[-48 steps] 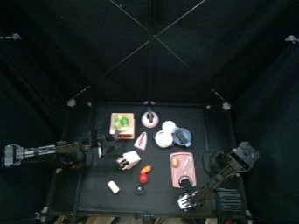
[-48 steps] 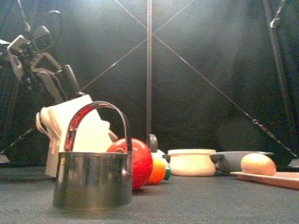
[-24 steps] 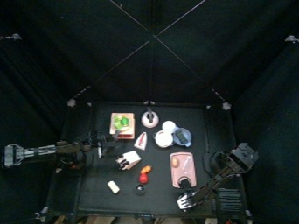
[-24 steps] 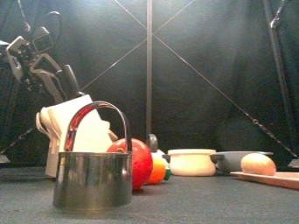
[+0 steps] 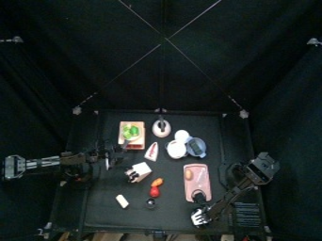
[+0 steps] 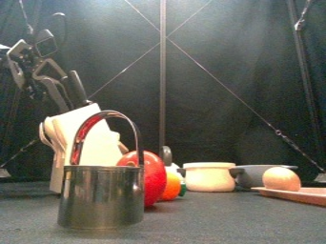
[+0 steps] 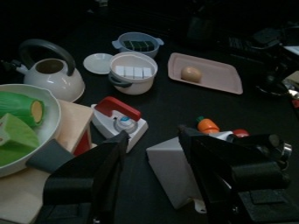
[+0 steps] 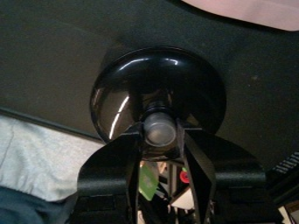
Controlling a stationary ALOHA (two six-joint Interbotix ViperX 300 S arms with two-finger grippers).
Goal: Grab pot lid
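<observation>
The pot lid point(image 8: 152, 80), a glossy black dome with a pale grey knob point(image 8: 159, 128), lies on the dark table right below my right gripper point(image 8: 160, 133). The jaws stand on either side of the knob, close to it and still apart, so the gripper is open. From above, the right gripper point(image 5: 201, 216) hangs over the table's front right corner and covers the lid. My left gripper point(image 7: 162, 175) rests open at the table's left side point(image 5: 108, 156), with only a white wedge block point(image 7: 176, 166) showing between its jaws.
A pink tray point(image 5: 194, 179) lies just behind the right gripper. In the table's middle are a white pot point(image 7: 132, 72), a blue-grey bowl point(image 7: 138, 44), a kettle point(image 7: 47, 77), a white bowl on a wooden board point(image 7: 21, 122) and a metal cup point(image 6: 102, 195).
</observation>
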